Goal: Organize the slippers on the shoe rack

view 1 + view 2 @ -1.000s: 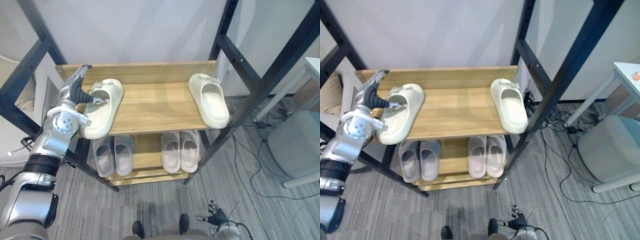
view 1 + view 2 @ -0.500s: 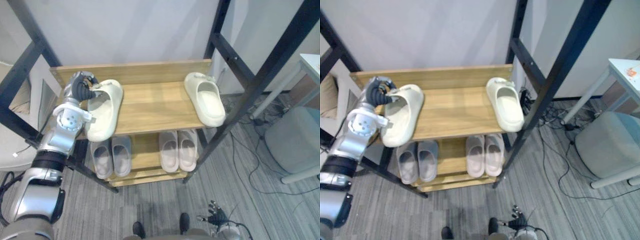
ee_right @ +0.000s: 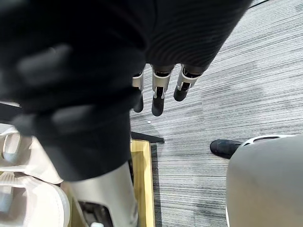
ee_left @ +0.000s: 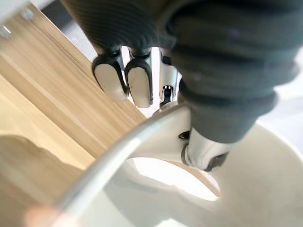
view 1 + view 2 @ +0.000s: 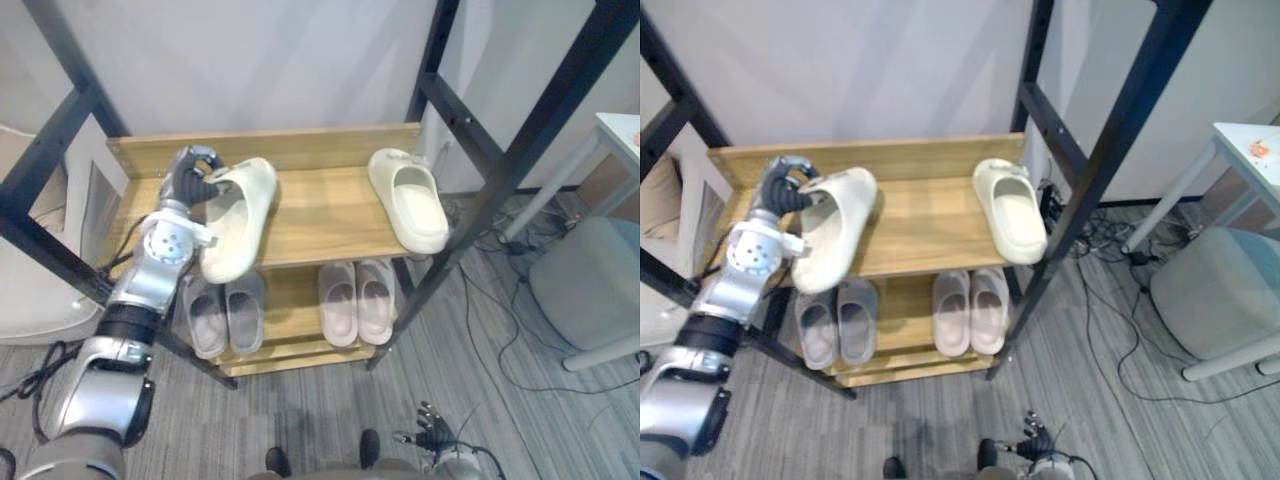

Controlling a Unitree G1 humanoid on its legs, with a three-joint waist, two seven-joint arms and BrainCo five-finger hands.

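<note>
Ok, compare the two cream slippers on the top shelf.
The left slipper is gripped at its strap by the left hand, fingers curled; the right slipper lies untouched. The left slipper's near end slants toward the robot's left, the right slipper's toward its right. Both are cream, straps toward the back of the top shelf.
</note>
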